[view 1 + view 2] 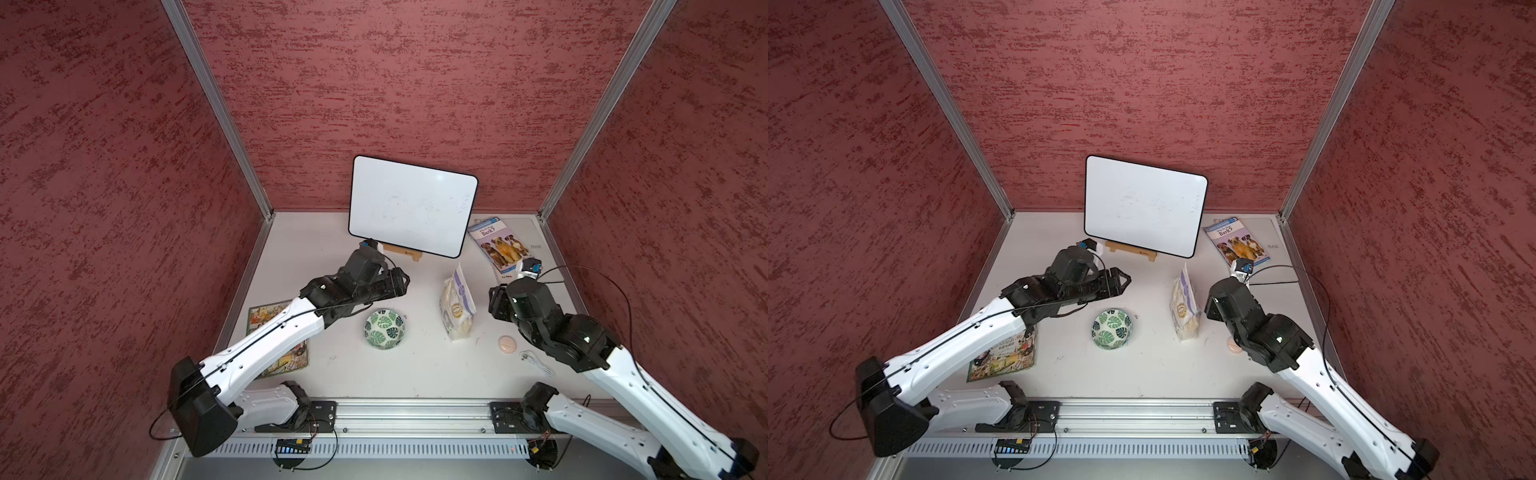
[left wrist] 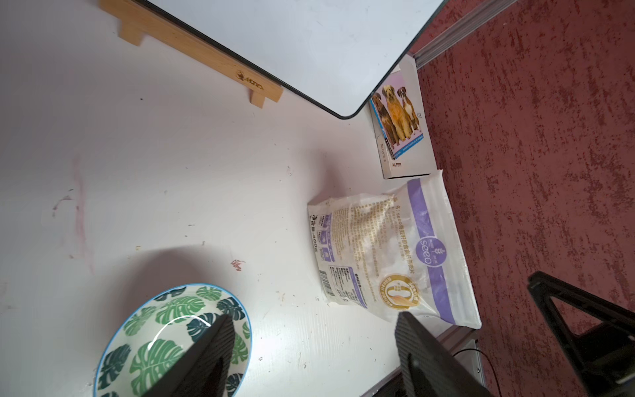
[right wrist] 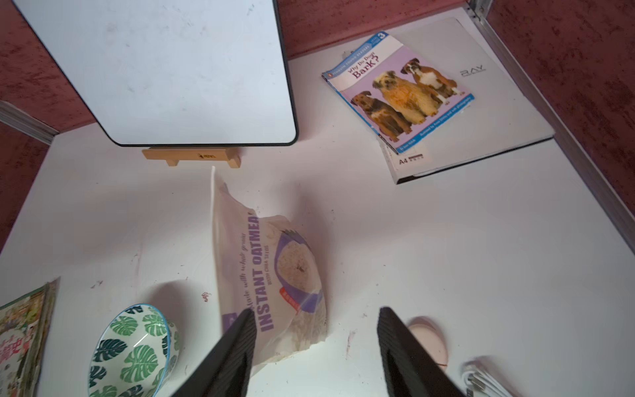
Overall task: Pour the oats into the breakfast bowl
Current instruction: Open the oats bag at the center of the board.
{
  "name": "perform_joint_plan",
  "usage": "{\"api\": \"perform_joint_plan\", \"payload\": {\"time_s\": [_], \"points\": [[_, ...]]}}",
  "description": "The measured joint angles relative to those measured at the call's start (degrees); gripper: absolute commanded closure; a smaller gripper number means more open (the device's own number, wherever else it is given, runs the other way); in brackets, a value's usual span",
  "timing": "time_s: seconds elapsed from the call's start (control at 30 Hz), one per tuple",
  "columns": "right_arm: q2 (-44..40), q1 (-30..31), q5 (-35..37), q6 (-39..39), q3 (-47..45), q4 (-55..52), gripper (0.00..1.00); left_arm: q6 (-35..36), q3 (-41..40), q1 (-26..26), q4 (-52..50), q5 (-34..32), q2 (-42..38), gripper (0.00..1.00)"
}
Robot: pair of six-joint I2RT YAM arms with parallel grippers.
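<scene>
A: Where is the bag of oats [image 1: 457,307] now?
B: It stands upright on the tabletop [image 1: 415,374], between the bowl [image 1: 384,329] and the right arm [image 1: 540,320]. Nothing holds it.
A: And the jaws?
B: Both pairs are spread apart and empty. The right jaws point at the bag, near it but not touching. The left jaws hang just behind the bowl, perhaps on their way to take the bag.
A: Is the bowl empty?
B: Yes, no oats inside yet. I cannot tell if the bag's top is open.
</scene>
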Motion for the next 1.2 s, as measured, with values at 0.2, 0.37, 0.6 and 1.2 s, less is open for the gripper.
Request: {"api": "perform_joint_plan", "payload": {"time_s": [0.2,0.37,0.6,1.2], "points": [[-0.07,-8.85,-6.4,0.15,-7.06,3.1,0.42,1.07,16.41,-8.04,-3.23,-5.68,15.06,0.35],[-1.62,-12.94,-12.74,0.39,-11.45,6.86,0.42,1.4,28.65,-12.66,-7.61,-10.49,24.94,0.35],[-5.66,-13.64,-17.42,1.2,-14.05,9.97,0.42,0.94,35.52,-13.79,-11.17,-12.17,32.39,0.42],[-7.19,-13.7,-24.55,2.23,-16.37,12.87,0.42,-5.81,35.5,-13.79,-10.27,-9.64,34.01,0.73]]}}
